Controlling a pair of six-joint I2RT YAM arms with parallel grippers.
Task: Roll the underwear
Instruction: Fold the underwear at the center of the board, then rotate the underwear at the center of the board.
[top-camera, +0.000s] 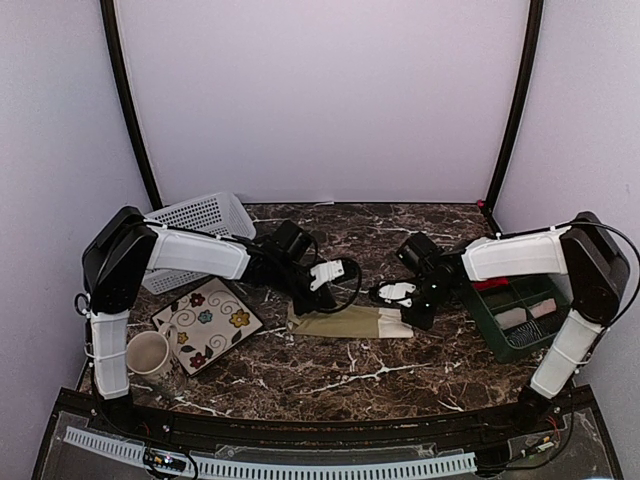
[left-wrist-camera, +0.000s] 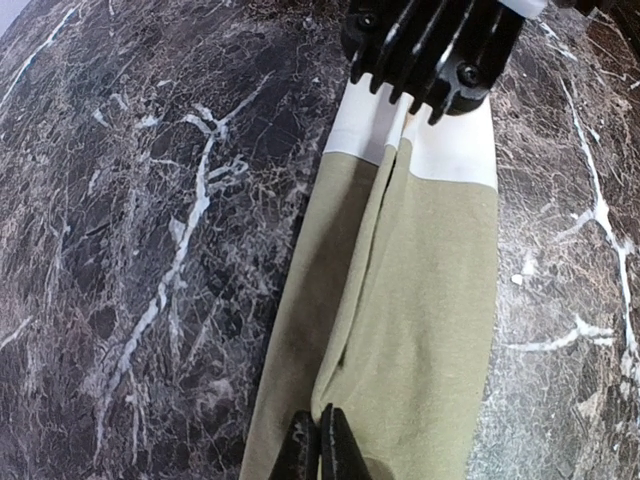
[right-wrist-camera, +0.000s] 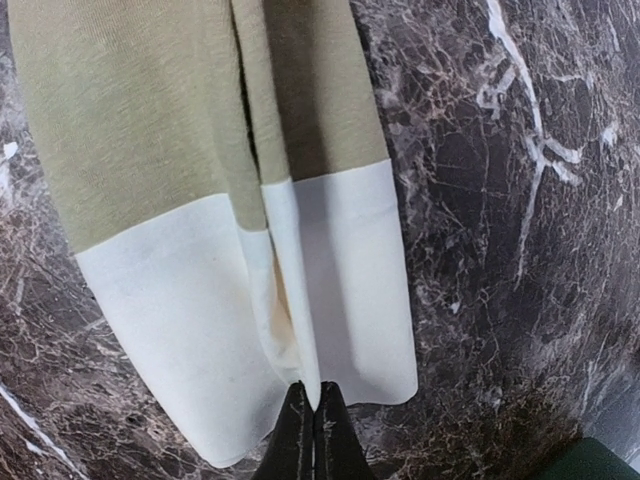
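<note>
The olive-khaki cloth underwear with a cream waistband (top-camera: 345, 322) lies flat on the dark brown white-veined marble table (top-camera: 330, 385), near its centre, folded lengthwise into a narrow strip that runs left to right, with the waistband at the right end. The left gripper (top-camera: 298, 306) is positioned at the olive end of the strip. In the left wrist view its fingertips (left-wrist-camera: 320, 445) are pressed together over the garment (left-wrist-camera: 420, 300). Whether cloth is pinched between them cannot be determined. The right gripper (top-camera: 418, 318) is positioned at the waistband end. In the right wrist view its jaws (right-wrist-camera: 310, 430) are closed at the edge of the cream band (right-wrist-camera: 200, 300), where a lengthwise fold meets that edge. A grip on the fabric cannot be confirmed. A dark green plastic bin (top-camera: 478, 310) stands at the right edge, just beside the right arm. A white perforated plastic basket (top-camera: 200, 215), a square floral-patterned plate (top-camera: 205, 322) and a cream ceramic mug (top-camera: 150, 352) are located on the left side.
</note>
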